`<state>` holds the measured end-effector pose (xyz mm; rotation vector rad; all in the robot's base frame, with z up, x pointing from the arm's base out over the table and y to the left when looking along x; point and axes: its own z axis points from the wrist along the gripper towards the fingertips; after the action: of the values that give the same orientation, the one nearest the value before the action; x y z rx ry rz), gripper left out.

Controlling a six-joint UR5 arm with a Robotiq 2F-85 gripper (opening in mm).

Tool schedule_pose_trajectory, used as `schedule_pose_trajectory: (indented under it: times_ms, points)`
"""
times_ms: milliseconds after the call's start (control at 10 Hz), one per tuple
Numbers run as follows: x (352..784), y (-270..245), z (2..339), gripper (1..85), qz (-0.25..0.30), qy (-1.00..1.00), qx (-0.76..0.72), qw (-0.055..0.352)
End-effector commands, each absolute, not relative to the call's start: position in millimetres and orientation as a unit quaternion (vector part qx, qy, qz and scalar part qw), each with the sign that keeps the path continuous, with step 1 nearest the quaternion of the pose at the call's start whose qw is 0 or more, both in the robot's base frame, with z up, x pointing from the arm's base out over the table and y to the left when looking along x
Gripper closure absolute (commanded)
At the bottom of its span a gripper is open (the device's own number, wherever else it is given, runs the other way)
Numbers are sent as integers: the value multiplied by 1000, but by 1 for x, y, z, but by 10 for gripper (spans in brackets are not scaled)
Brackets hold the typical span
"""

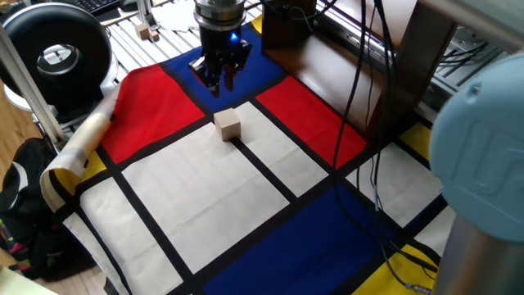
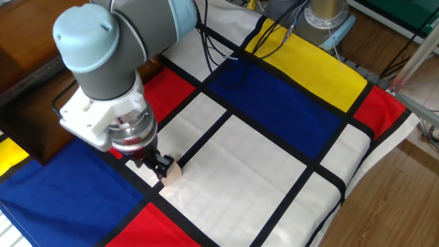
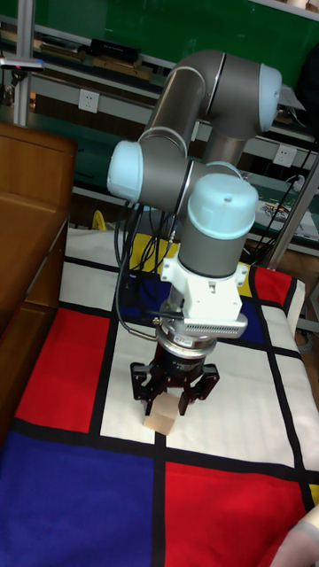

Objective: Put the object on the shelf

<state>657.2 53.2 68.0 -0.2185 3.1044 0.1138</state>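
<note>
Table under a red/blue/yellow/white grid cloth [image 2: 274,171] with black lines; wood floor [image 2: 398,206] beside it; green wall [image 3: 106,22] with metal racking [image 3: 53,62] behind.

Cube [image 1: 228,125]: pale unfinished wood, matt, smooth faces. Shelf [image 1: 344,61]: dark brown wood, glossy varnish. Cloth [image 2: 274,158] under the cube: woven fabric, matt, lightly creased. Gripper [image 3: 173,390] above the cube: black matt fingers. Arm shell [image 3: 220,213] above the gripper: smooth pale blue plastic with grey metal tubes.
</note>
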Motion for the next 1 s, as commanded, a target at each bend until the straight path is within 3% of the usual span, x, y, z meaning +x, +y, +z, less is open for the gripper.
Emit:
schedule_pose_trajectory:
  times_ms: [0, 300, 400, 500, 600, 800, 900]
  points:
    - [659, 47, 64, 287, 41, 995, -88, 8]
    - [665, 43, 54, 273, 21, 994, -107, 17]
    - [665, 60, 59, 280, 54, 997, -59, 14]
    - [661, 74, 65, 340, 83, 997, 10, 4]
    - [661, 64, 65, 357, 67, 997, 31, 3]
    - [661, 51, 65, 333, 50, 998, 41, 3]
    - [660, 57, 67, 293, 70, 996, 53, 0]
